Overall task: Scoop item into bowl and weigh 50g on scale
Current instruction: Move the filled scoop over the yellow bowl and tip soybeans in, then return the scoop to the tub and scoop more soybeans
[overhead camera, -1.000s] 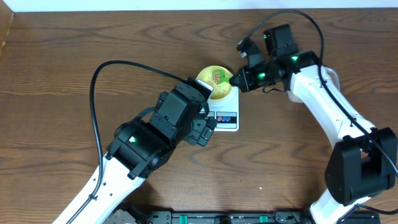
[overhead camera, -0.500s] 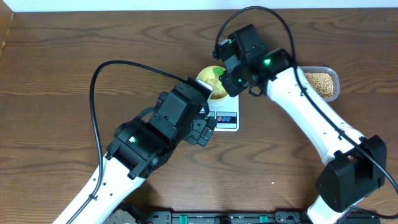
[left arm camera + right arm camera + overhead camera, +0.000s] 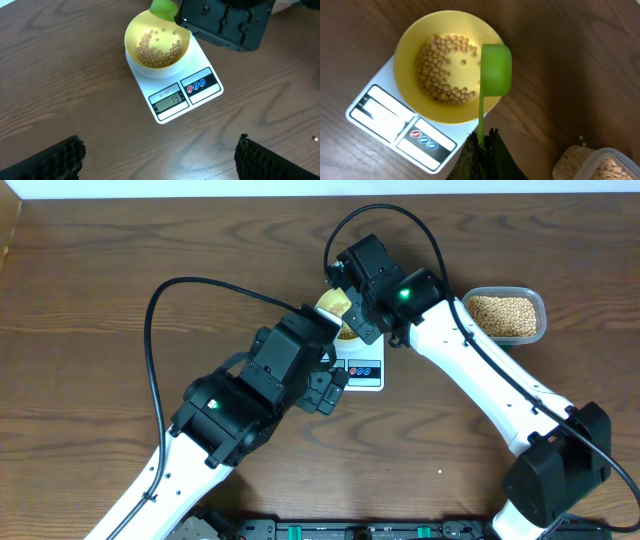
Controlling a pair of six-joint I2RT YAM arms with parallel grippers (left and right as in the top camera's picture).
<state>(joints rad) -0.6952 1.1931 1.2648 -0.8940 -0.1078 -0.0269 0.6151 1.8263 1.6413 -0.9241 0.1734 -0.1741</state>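
The pale yellow bowl (image 3: 407, 45) stands on the white scale (image 3: 385, 115) and holds a layer of tan beans (image 3: 437, 65). My right gripper (image 3: 482, 142) is shut on the handle of a green scoop (image 3: 496, 70), whose cup hangs over the bowl's right rim with no beans showing on it. In the left wrist view the bowl (image 3: 131, 37), the beans (image 3: 157, 50) and the scale (image 3: 200, 85) lie ahead, and the display seems to read 19. My left gripper (image 3: 160, 160) is open and empty over bare table in front of the scale. The right arm hides most of the bowl (image 3: 333, 302) from overhead.
A clear plastic tub (image 3: 505, 315) full of beans stands right of the scale (image 3: 365, 370); it also shows in the right wrist view (image 3: 600, 165). A few loose beans lie on the table beside it. The left arm's black body sits just left of the scale.
My right arm has turned, keeping the scoop over the bowl and uncovering more of the tub. The left arm has not moved.
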